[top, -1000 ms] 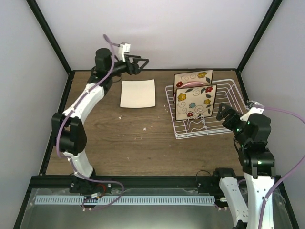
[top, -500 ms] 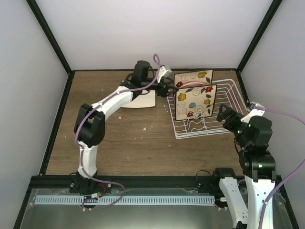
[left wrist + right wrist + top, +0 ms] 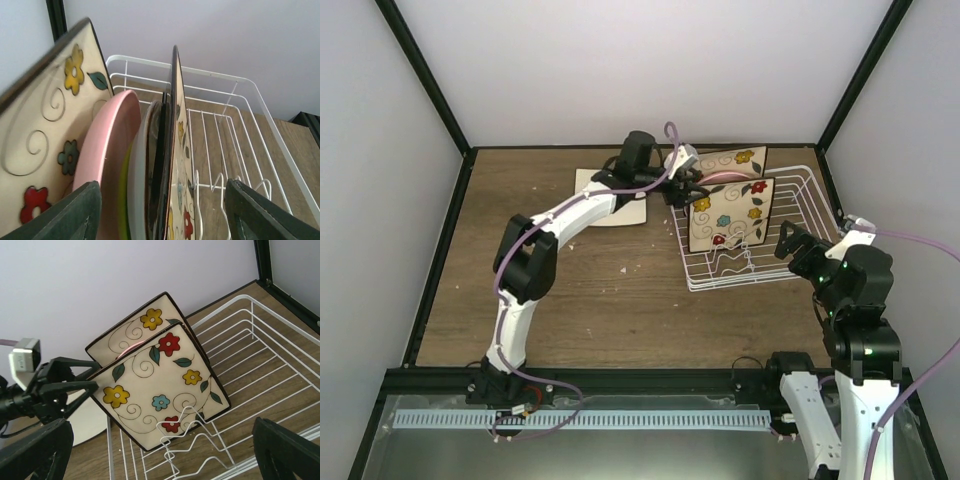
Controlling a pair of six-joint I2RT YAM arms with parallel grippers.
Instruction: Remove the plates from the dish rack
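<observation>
Left claw spread wide at the edge of the racked plates

The left gripper [image 3: 93, 374] has its jaws apart at the left corner of the front flowered plate [image 3: 160, 390]; whether they touch it cannot be told. That plate, a pink plate [image 3: 107, 150] and a rear flowered plate [image 3: 145, 325] stand upright in the dish rack [image 3: 800, 190], centre right. A plain plate [image 3: 588, 190] lies flat to the rack's left. The right gripper [image 3: 786, 240], also spread, hovers at the rack's lower right.

Wood table [image 3: 570, 290] — w/ dish rack [image 3: 798, 205] & plain plate [image 3: 632, 212].
</observation>
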